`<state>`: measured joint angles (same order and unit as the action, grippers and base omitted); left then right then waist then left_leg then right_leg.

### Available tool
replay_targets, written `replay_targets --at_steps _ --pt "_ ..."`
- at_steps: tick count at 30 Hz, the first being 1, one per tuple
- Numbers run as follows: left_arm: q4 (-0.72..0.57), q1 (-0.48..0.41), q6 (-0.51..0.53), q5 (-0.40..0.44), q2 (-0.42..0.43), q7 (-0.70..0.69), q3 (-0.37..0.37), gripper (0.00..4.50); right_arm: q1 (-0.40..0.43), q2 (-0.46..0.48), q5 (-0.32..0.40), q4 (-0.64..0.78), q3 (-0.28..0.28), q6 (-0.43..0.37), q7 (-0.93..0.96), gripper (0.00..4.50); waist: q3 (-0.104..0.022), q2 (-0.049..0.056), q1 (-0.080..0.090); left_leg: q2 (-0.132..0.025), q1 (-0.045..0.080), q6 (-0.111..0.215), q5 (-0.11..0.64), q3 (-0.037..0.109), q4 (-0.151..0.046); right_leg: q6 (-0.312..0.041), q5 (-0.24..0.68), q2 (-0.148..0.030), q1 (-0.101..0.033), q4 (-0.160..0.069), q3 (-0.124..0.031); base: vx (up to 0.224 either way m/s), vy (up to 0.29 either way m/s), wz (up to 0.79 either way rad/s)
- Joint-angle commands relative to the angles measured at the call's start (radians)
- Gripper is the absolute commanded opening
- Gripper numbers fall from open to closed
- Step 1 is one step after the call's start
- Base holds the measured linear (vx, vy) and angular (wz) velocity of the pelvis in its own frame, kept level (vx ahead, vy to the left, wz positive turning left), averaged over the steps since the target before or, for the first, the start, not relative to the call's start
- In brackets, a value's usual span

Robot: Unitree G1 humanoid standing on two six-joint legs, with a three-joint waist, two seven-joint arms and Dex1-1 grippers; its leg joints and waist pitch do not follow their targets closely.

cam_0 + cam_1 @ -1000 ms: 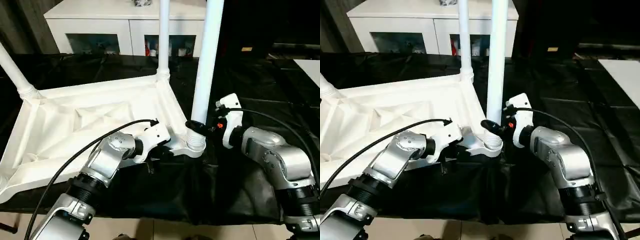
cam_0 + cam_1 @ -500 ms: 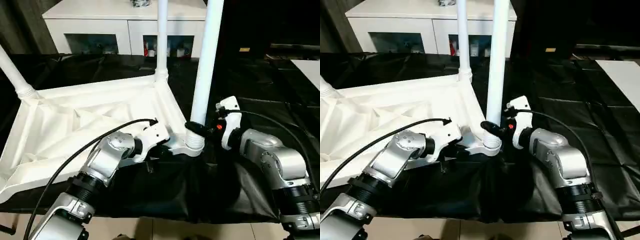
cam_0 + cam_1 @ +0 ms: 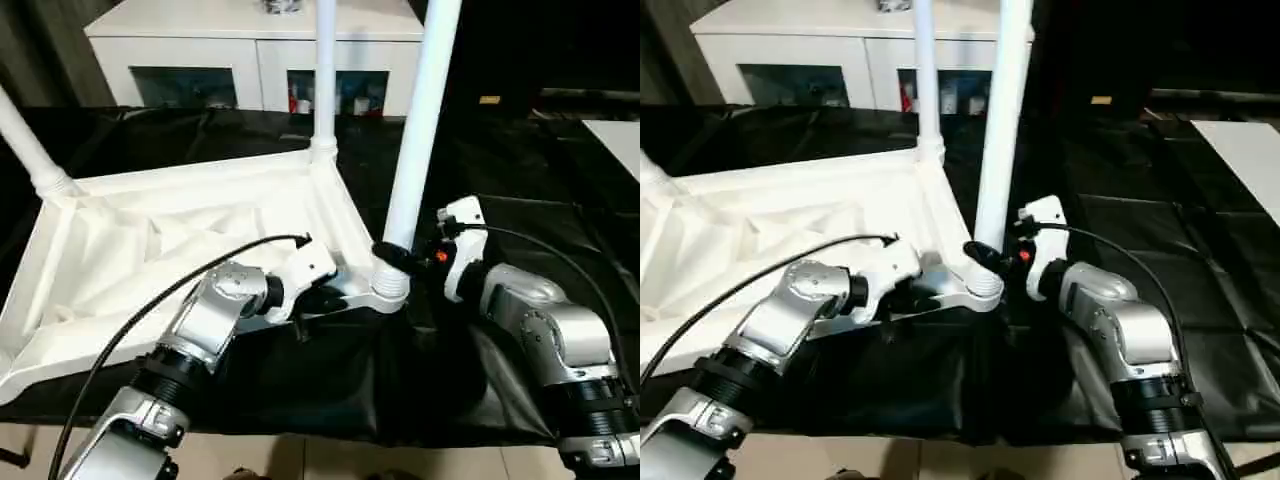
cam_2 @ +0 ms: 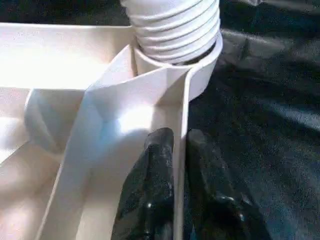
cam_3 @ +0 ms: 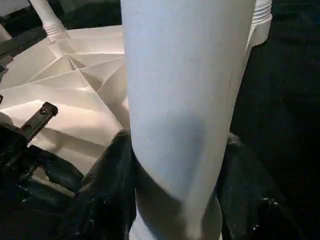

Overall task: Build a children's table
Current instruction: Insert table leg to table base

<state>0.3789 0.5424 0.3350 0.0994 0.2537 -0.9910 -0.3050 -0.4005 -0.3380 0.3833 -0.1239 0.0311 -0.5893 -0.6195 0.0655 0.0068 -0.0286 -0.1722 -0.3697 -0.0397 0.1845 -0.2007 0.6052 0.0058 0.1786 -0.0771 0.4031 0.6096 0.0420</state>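
1. A crinkled black plastic sheet (image 3: 520, 170) covers the work surface; behind it stands a white cabinet (image 3: 250, 40) with dark glass doors.
2. The white plastic tabletop (image 3: 180, 240) lies upside down on the sheet, showing its ribbed, faceted underside and raised rim.
3. The near corner socket (image 3: 390, 288), a round collar on the tabletop's near right corner, holds a long smooth white tube leg (image 3: 420, 130) whose ridged, threaded base sits in the socket; the leg leans slightly to the right.
4. A second leg (image 3: 325, 70) stands upright in the far right corner, and a third leg (image 3: 30, 150) rises slanting from the far left corner.
5. The left gripper (image 4: 175, 165) sits just left of that socket, its two black fingers pinching the thin rim wall, one on each side.
6. The right gripper (image 3: 395, 255) is clasped around the leaning leg just above the socket, a black finger (image 5: 107, 170) on either side.
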Motion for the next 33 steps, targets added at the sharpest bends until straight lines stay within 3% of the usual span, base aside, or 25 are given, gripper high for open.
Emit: replay_targets --at_steps 1,10,16,23,33 --pt "-0.002 0.001 -0.007 0.006 0.012 0.003 0.001 0.63 0.007 -0.005 -0.014 -0.015 0.005 -0.011 0.003 1.86 -0.069 -0.016 -0.002 -0.049 0.012 0.027 0.235 0.028 -0.073 -0.196 0.353 -0.063 -0.037 -0.09 -0.04 0.0 0.0 0.0" --pt "-0.003 -0.001 0.018 0.005 0.041 -0.014 -0.02 0.63 0.01 -0.004 -0.018 -0.01 0.009 -0.01 -0.001 1.86 -0.069 -0.016 -0.002 -0.051 0.012 0.017 0.245 0.03 -0.075 -0.196 0.352 -0.064 -0.037 -0.089 -0.04 0.0 0.0 0.0" --pt "0.02 0.015 0.024 -0.003 0.036 -0.002 -0.019 0.11 0.009 -0.006 -0.017 -0.005 0.005 -0.015 0.0 1.86 -0.067 -0.015 -0.001 -0.05 0.014 0.01 0.264 0.03 -0.076 -0.191 0.379 -0.064 -0.035 -0.093 -0.04 0.0 0.0 0.0" --pt "0.018 0.014 0.024 -0.02 0.035 -0.01 -0.022 0.0 0.016 -0.005 -0.02 -0.009 0.005 -0.013 0.003 1.86 -0.069 -0.014 -0.001 -0.051 0.013 0.012 0.255 0.03 -0.076 -0.2 0.344 -0.064 -0.036 -0.09 -0.041 0.0 0.0 0.0" --pt "0.026 0.024 0.022 -0.029 0.026 0.017 -0.006 0.0 0.072 0.072 0.046 -0.032 -0.095 0.004 0.072 1.86 -0.067 -0.013 -0.001 -0.052 0.015 0.006 0.279 0.031 -0.079 -0.197 0.364 -0.065 -0.033 -0.093 -0.041 0.0 0.0 0.0"
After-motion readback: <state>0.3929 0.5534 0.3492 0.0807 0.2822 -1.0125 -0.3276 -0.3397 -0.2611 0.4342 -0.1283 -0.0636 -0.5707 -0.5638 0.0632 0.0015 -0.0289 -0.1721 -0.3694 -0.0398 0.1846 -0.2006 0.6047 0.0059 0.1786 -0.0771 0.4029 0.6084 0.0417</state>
